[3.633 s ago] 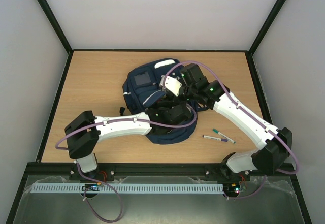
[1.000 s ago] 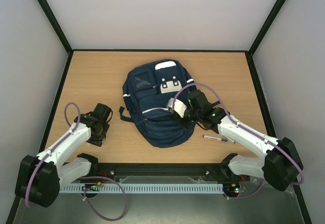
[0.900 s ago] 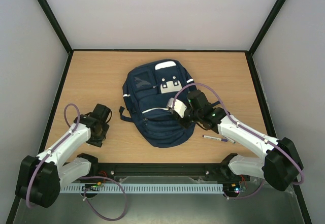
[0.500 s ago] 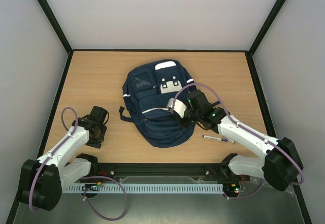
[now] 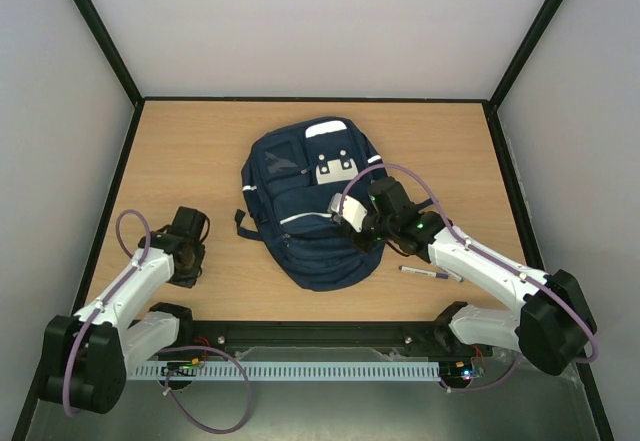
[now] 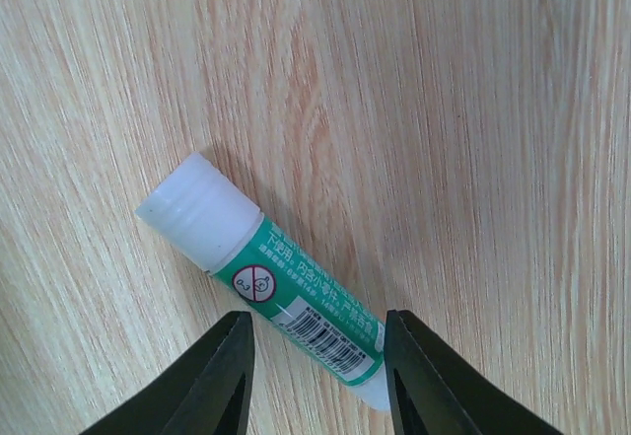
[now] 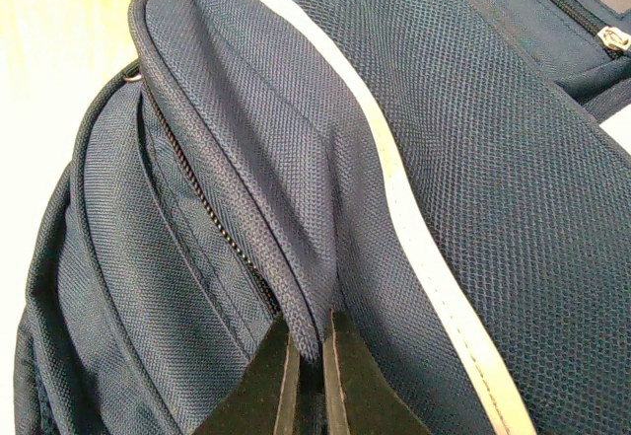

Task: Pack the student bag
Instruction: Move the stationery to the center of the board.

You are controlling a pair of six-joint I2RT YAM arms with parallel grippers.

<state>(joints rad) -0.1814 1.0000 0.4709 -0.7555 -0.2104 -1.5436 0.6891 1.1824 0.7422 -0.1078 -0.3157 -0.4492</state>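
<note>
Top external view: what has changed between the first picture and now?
The left arm drew back from over the student bag to the table's left side; the left tool now straddles a glue stick, not yet gripping. The right tool slid nearer along the bag and pinches a fabric fold. The bag and purple marker stayed put.

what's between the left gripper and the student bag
Top view: only bare wooden table between the left gripper and the student bag, plus the bag's own dark strap trailing that way.

Left hand point(image 6: 317, 319) swung off student bag point(image 5: 310, 201), narrowing around glue stick point(image 6: 261, 282).
</note>
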